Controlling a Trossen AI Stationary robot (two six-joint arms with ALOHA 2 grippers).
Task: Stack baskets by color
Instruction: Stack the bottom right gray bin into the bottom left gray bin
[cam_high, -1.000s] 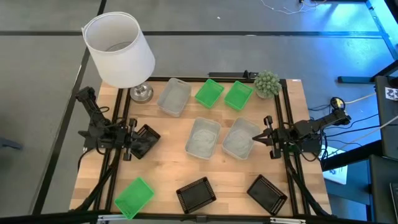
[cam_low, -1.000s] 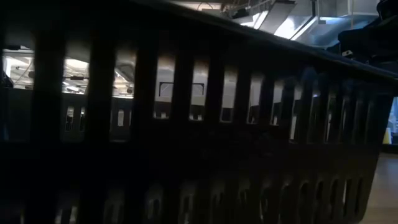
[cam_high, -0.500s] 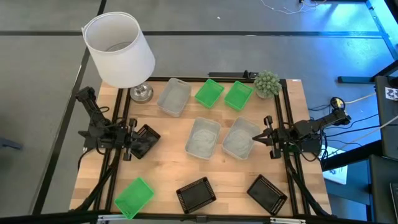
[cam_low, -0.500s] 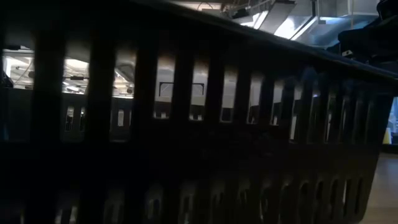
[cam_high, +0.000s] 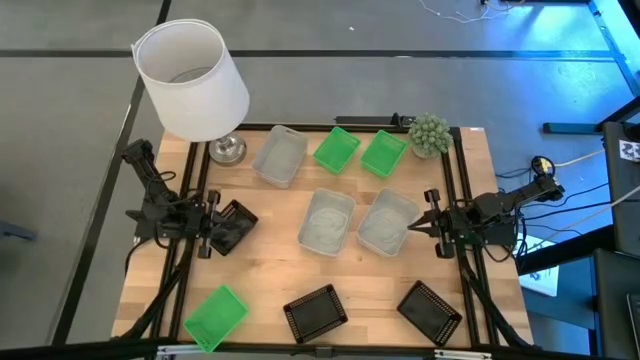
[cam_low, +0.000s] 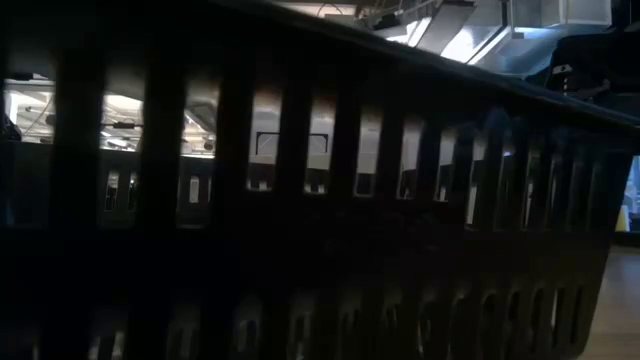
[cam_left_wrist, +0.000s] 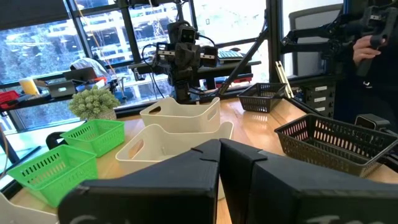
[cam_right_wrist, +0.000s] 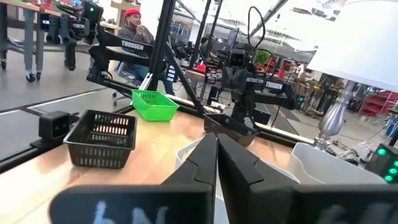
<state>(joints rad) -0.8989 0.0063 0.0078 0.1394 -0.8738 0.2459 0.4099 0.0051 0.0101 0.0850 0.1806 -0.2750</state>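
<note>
Nine baskets lie singly on the wooden table. Grey-white baskets: one (cam_high: 281, 155) at the back, two (cam_high: 327, 221) (cam_high: 387, 222) in the middle. Green baskets: two (cam_high: 337, 148) (cam_high: 384, 152) at the back, one (cam_high: 216, 316) near left. Black baskets: two (cam_high: 316, 312) (cam_high: 430, 311) at the near edge, one (cam_high: 235, 226) at the left. My left gripper (cam_high: 215, 226) (cam_left_wrist: 219, 144) is shut, level, over that left black basket's edge. My right gripper (cam_high: 414, 226) (cam_right_wrist: 216, 138) is shut, level, over the right grey-white basket's rim.
A white lampshade (cam_high: 192, 80) on a metal foot stands at the back left, and a small green ball plant (cam_high: 429, 133) at the back right. A black basket's wall (cam_low: 300, 250) fills the low view. People show in the room beyond the table (cam_right_wrist: 134, 28).
My right gripper has rolled a little about its own pointing line while staying in place. The baskets have not moved.
</note>
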